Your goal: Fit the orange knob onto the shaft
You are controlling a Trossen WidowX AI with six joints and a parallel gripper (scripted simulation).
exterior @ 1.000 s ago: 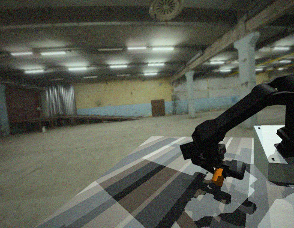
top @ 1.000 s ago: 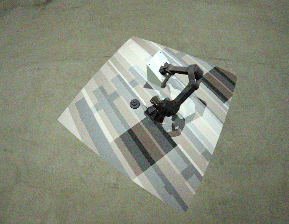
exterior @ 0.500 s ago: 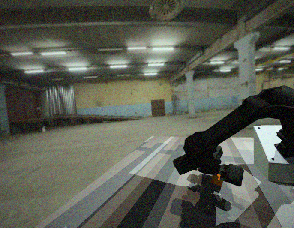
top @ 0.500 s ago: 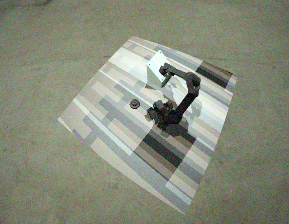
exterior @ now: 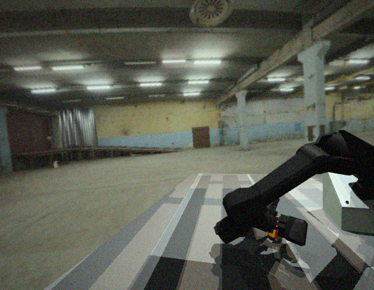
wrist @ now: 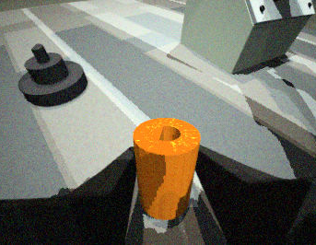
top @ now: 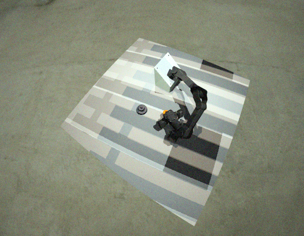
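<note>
My gripper (wrist: pixel 163 150) (top: pixel 165 113) (exterior: pixel 275 232) is shut on the orange knob (wrist: pixel 166 166) (top: pixel 164 111) (exterior: pixel 275 233). The knob is a short orange cylinder with a D-shaped hole in its top face; it stands upright between my dark fingers, low over the mat. The dark round pedestal (wrist: pixel 53 85) (top: pixel 141 110) with its short dark shaft (wrist: pixel 40 52) (top: pixel 141 107) stands on the mat, apart from the knob, to the upper left in the wrist view. The shaft's flat side does not show. The pedestal is hidden in the exterior view.
A pale box-shaped arm mount (top: pixel 164 72) (wrist: pixel 234 32) (exterior: pixel 335 199) stands behind the knob. The patterned grey and white mat (top: pixel 137 152) (exterior: pixel 181 224) lies on a wide concrete floor (top: pixel 45 177).
</note>
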